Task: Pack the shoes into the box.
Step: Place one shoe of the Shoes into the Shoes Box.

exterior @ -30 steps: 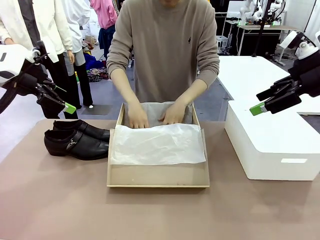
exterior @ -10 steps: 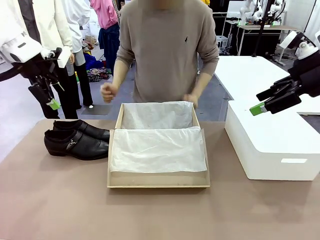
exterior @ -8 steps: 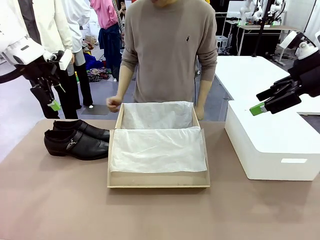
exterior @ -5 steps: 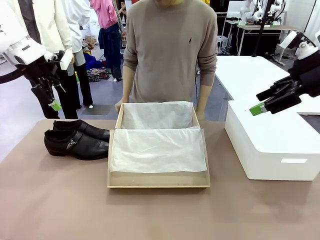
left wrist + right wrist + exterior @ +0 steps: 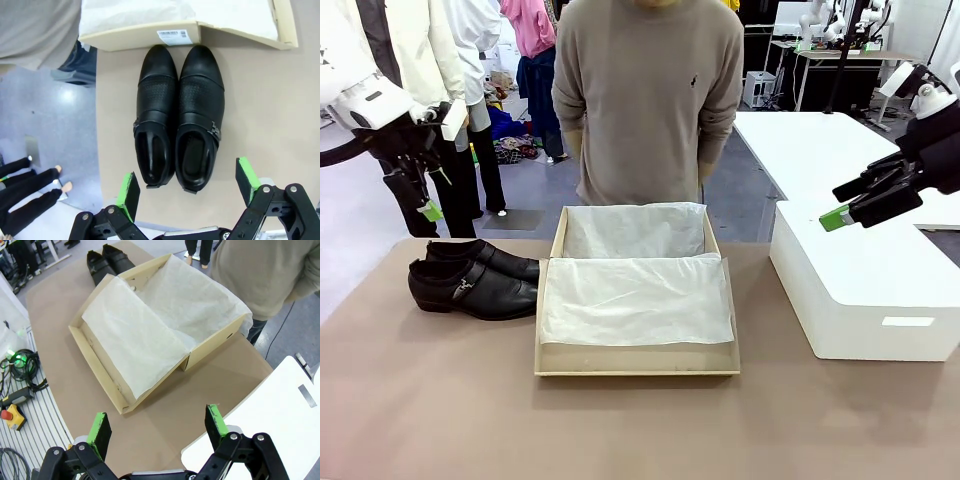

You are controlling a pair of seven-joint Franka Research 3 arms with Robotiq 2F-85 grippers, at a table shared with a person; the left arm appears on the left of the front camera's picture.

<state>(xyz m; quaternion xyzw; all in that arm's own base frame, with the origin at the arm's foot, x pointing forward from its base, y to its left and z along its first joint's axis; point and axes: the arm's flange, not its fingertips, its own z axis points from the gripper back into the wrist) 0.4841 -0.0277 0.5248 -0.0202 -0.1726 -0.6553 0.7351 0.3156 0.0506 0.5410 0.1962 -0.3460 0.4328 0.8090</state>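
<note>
1. The shoes [image 5: 472,278] lie paired at the box's [image 5: 636,362] nine o'clock; the box stands open, lined and unfilled.
2. The left gripper [image 5: 188,184] hangs over the pair, jaws wide and empty. The right gripper [image 5: 840,202], at three o'clock, is equally wide and empty.
3. Judged step: reaching for the shoes.
4. Next, the left gripper likely needs a straight descent that straddles one shoe before closing.
</note>
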